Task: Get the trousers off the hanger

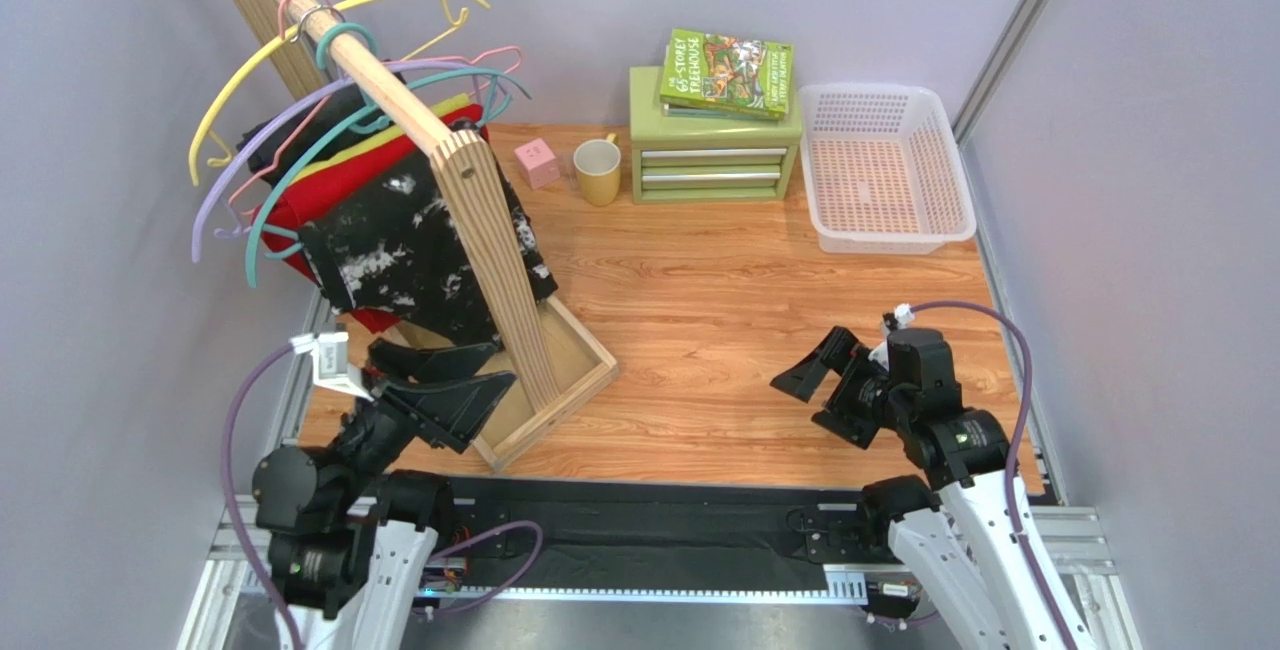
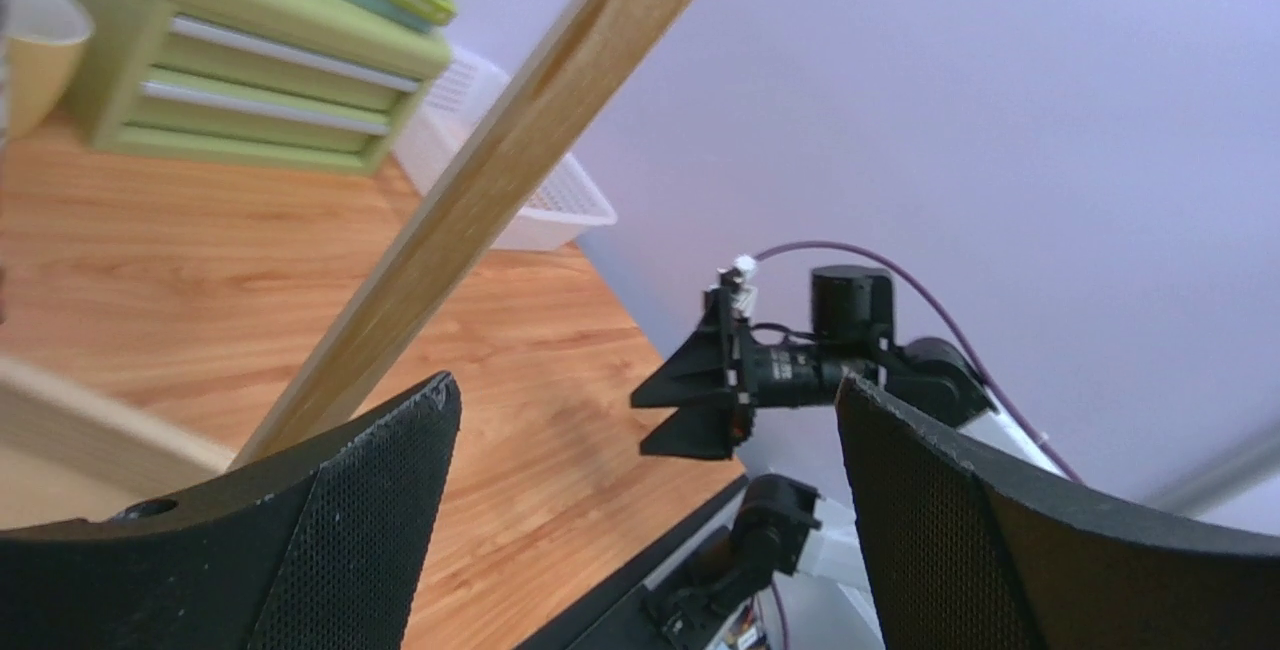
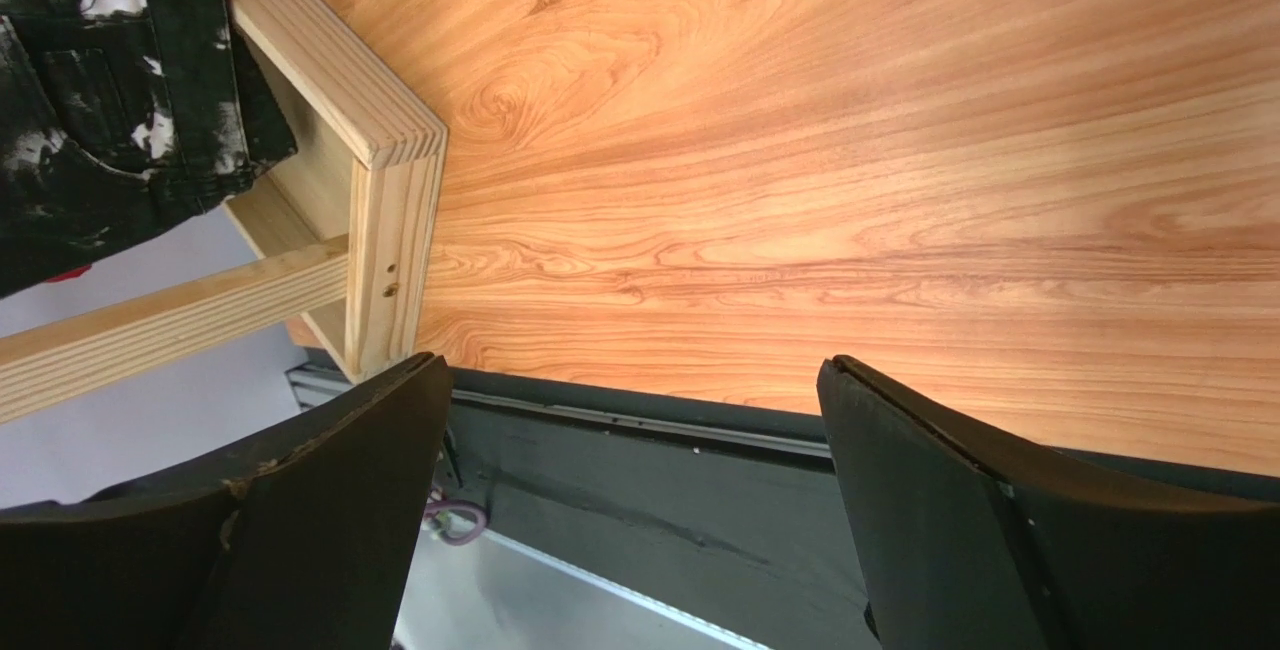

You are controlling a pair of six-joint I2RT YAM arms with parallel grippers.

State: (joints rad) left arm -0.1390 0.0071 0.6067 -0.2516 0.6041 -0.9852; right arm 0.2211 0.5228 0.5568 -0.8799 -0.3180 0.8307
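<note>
Both grippers, left gripper [image 1: 458, 376] and right gripper [image 1: 812, 388], sit with jaws wide apart, holding nothing. The black splattered trousers [image 1: 398, 238] and red trousers [image 1: 323, 185] hang on hangers [image 1: 301, 155] from the wooden rack [image 1: 496, 260]. I'd worry that a hard tug tips it.

Black white-splattered trousers [image 1: 398, 238] in front of red trousers [image 1: 328, 193], both hanging folded.
</note>
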